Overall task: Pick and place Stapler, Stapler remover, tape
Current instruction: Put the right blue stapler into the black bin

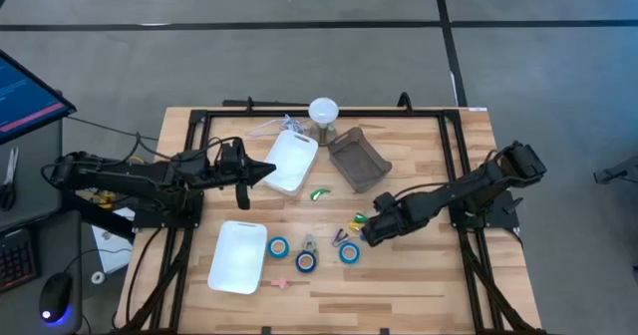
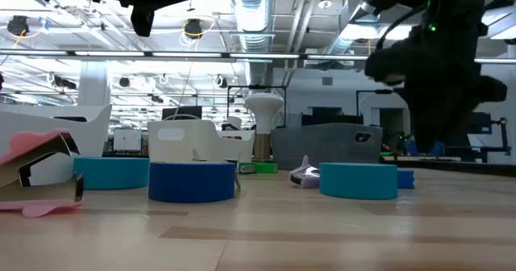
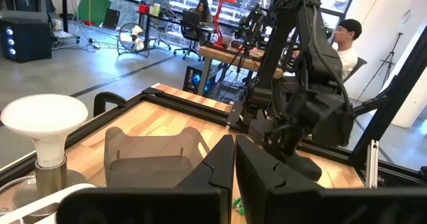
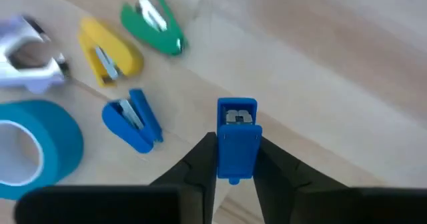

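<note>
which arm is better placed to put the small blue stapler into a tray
Right: the right gripper already clamps the small blue stapler. The left gripper hangs shut over the white rectangular tray, holding nothing.

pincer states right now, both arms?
Left pincer: closed, holding nothing, above the white tray.
Right pincer: closed on a small blue stapler.

blue stapler [image 4: 236,139]: lower end hidden between claw fingers | tape [image 4: 30,151]: cut off by edge

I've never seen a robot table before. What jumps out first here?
Two dark arms reach in from either side of a wooden table. The right hand is shut on a small blue stapler, beside little blue, yellow and green ones. Blue tape rolls lie near the front, by a white tray.
</note>
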You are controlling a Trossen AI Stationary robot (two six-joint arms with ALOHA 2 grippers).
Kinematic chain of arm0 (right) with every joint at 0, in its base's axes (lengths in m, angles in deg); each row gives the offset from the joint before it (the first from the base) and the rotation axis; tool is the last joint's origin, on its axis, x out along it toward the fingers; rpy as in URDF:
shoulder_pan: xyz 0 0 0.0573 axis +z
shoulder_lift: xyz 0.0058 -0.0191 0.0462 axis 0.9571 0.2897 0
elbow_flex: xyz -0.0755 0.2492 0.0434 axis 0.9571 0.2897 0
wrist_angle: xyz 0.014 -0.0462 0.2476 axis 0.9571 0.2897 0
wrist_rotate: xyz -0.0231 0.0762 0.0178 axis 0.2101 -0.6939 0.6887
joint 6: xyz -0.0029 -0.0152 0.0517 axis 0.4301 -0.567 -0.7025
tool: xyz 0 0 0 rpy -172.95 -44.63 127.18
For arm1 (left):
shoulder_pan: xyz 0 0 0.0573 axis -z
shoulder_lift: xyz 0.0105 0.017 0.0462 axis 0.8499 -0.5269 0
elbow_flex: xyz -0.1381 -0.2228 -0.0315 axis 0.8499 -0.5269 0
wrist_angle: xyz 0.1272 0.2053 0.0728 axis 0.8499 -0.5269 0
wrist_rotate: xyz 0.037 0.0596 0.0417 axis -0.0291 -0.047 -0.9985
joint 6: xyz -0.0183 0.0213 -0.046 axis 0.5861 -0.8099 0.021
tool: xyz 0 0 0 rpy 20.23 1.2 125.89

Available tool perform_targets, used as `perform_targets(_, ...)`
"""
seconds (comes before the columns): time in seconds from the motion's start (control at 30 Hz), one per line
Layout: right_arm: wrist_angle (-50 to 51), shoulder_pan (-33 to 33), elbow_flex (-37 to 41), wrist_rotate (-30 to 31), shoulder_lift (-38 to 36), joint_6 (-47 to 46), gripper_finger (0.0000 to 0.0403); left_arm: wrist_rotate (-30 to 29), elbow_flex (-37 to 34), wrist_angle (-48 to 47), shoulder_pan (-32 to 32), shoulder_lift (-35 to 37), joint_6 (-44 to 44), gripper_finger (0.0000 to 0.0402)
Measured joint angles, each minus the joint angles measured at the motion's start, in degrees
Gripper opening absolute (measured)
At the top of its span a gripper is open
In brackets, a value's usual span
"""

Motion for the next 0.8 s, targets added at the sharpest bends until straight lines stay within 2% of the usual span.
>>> perform_targets(0.17, -0.04, -2.54, -0.02, 0.58, -4.26, 2.33, 0.0052, 0.0, 0.0, -0.02, 0.0, 0.0, -0.01, 0.0008)
perform_targets(0.4, 0.0, -8.95, -0.17, 0.3, -8.83, 8.33, 0.007, 0.01, 0.0, 0.0, 0.01, 0.0, -0.01, 0.0008)
perform_targets(0.8, 0.23, -23.42, -7.92, 0.25, -9.31, 26.94, 0.0061, -0.01, 0.0, 0.01, -0.01, 0.0, -0.01, 0.0008)
